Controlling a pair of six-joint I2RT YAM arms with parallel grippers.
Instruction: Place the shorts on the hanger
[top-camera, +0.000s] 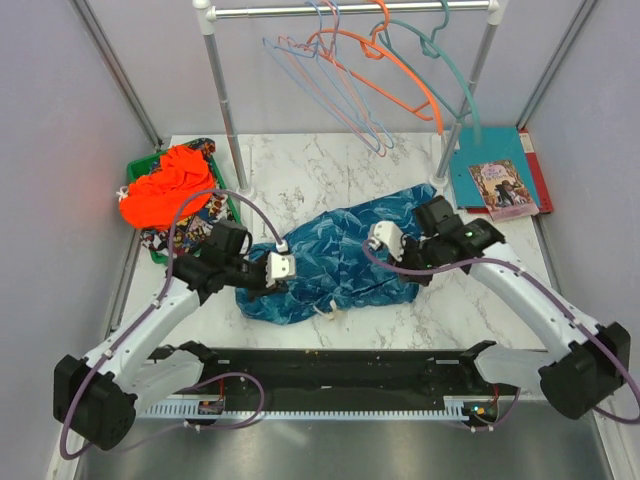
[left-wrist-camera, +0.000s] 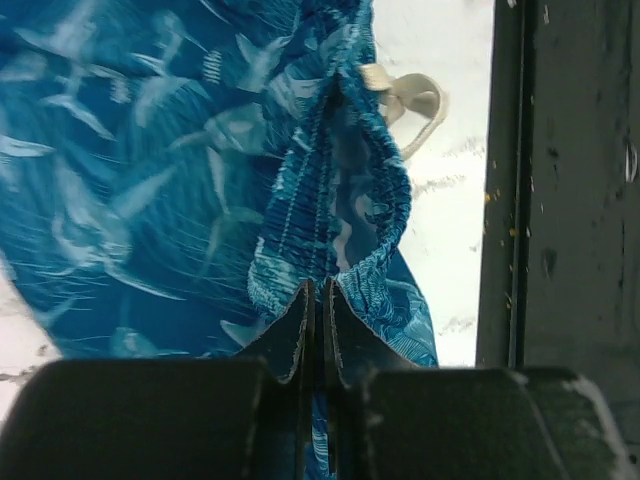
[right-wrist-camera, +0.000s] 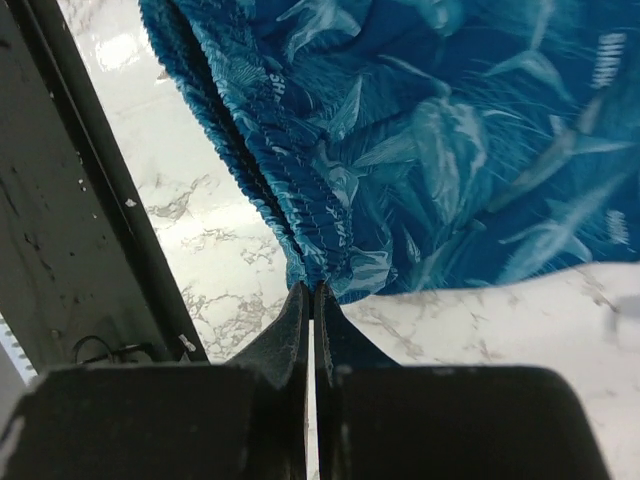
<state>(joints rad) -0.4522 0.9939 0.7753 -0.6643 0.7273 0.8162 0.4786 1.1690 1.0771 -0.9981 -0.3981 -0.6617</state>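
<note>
The dark-blue printed shorts (top-camera: 340, 255) are held up over the marble table between my two grippers. My left gripper (top-camera: 268, 275) is shut on the gathered waistband at the shorts' left end; the left wrist view shows the fabric (left-wrist-camera: 150, 180) pinched between its closed tips (left-wrist-camera: 314, 290), and the white drawstring (left-wrist-camera: 415, 100) lies beyond. My right gripper (top-camera: 395, 250) is shut on the waistband edge at the right end; the right wrist view shows the shorts (right-wrist-camera: 430, 130) nipped at its tips (right-wrist-camera: 312, 292). The thin pale blue hanger (top-camera: 283, 52) hangs on the rail at the back.
A pink, an orange (top-camera: 400, 65) and a teal hanger (top-camera: 455, 75) hang on the same rail. Rack poles (top-camera: 225, 100) stand on the table. An orange garment (top-camera: 170, 185) fills a green basket at left. A book (top-camera: 500, 185) lies at back right. A black strip (top-camera: 330, 365) runs along the near edge.
</note>
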